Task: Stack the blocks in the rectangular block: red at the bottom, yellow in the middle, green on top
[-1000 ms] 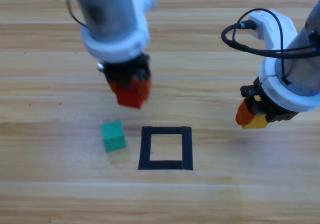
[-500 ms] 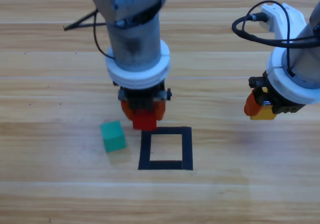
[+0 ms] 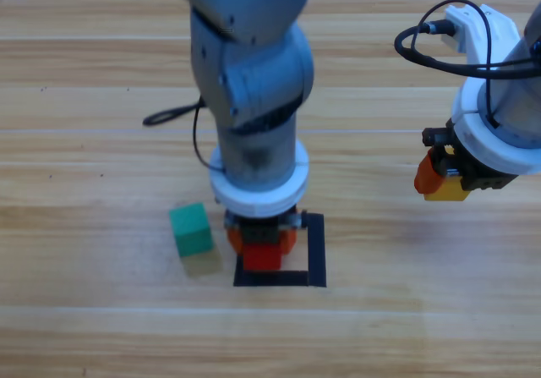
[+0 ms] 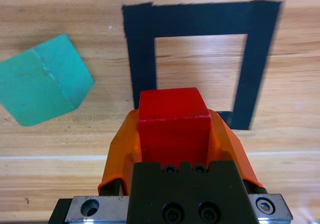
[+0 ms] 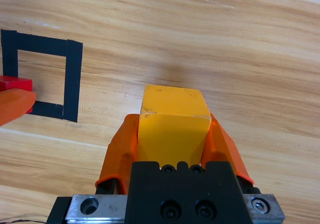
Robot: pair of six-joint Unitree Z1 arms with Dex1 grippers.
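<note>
On a wooden table (image 3: 84, 327), a black tape outline (image 3: 316, 251) is seen at centre. The red cube (image 3: 262, 257) is clamped in the left gripper (image 3: 262, 244) over the outline's left edge. The yellow cube (image 3: 445, 189) is gripped by the right gripper (image 3: 441, 181), well apart on the right. The green cube (image 3: 191, 229) lies just left of the outline.

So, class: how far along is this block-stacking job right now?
Nothing is stacked yet. The left gripper holds the red cube over the black tape rectangle; the right gripper holds the yellow cube off to the side. The green cube sits untouched.
</note>
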